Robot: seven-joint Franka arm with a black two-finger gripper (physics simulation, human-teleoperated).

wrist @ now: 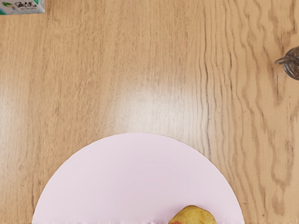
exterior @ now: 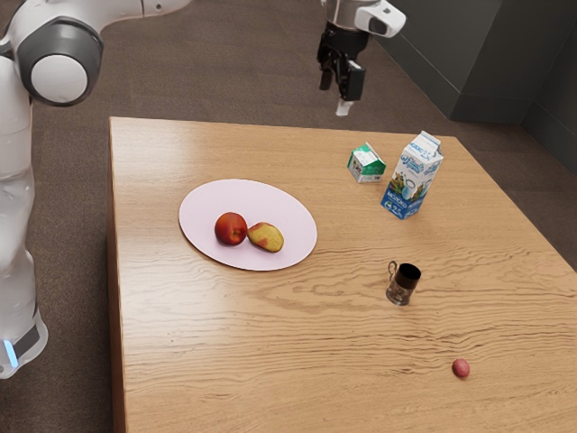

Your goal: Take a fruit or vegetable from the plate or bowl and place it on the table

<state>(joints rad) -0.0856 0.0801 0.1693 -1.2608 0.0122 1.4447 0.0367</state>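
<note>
1. The gripper (exterior: 339, 88) is hanging high over the table (exterior: 270, 334), its two fingers standing apart and holding nothing; exactly how wide they are parting I cannot tell
2. Below the fingers, the yellow fruit (exterior: 266, 237) and the apple (exterior: 231, 228) are lying side by side on the pink plate (exterior: 197, 195), so the picking is probably still to do
3. The two fruits are sitting so close that a finger coming down between them could be knocking one away, or landing on top of it, if the hand is lining up badly; going too low could be pressing a fingertip into the plate and tipping it
4. Out past the plate from the fingers, the small carton (exterior: 366, 163) and the cup (exterior: 403, 283) are standing well apart, and a low sideways carry could be toppling either
5. Farther off, the milk carton (exterior: 413, 176) is standing tall, the likeliest to be caught, while the small red ball (exterior: 461, 368) is resting beyond the cup and could be rolling if nudged
</note>
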